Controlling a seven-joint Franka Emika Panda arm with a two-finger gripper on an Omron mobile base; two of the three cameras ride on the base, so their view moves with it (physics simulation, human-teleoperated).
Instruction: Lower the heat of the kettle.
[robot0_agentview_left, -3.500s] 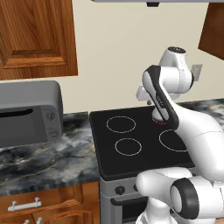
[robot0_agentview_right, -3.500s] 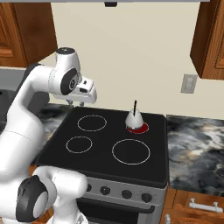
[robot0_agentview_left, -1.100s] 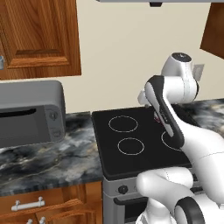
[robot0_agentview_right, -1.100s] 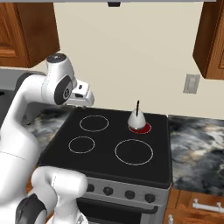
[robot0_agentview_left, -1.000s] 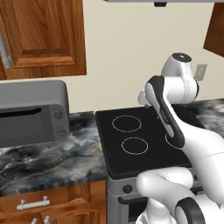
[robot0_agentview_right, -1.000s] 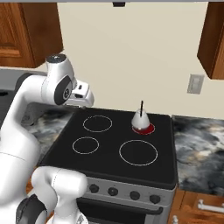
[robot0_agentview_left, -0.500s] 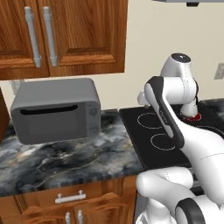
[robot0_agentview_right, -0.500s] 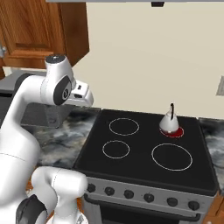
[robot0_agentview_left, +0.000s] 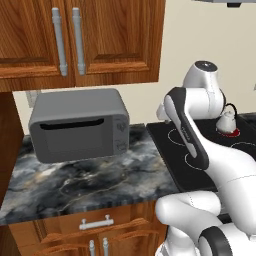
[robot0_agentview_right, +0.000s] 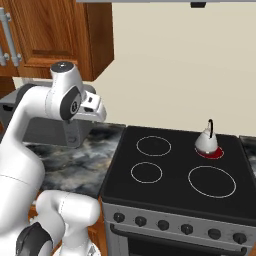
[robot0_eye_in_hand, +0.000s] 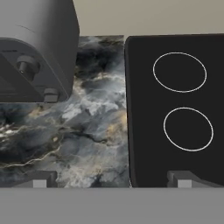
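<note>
The kettle (robot0_agentview_right: 206, 141) is sitting on the glowing far-right burner (robot0_agentview_right: 214, 153), heating up, while the gripper (robot0_eye_in_hand: 112, 179) is hovering over the counter's (robot0_eye_in_hand: 83, 144) edge, fingers spread apart and empty.

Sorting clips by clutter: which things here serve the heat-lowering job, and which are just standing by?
Job: small silvery-white kettle; glowing red burner; row of dark stove knobs; open tool.
Standing by: grey microwave; wooden cabinets; marble counter.

Your arm (robot0_agentview_left: 192, 135) was glossy white, links rounded and bulbous, dark grey rings at joints; round dark cap sat on upper joint. Your gripper (robot0_eye_in_hand: 111, 178) showed two small dark grey, blocky fingertips.
</note>
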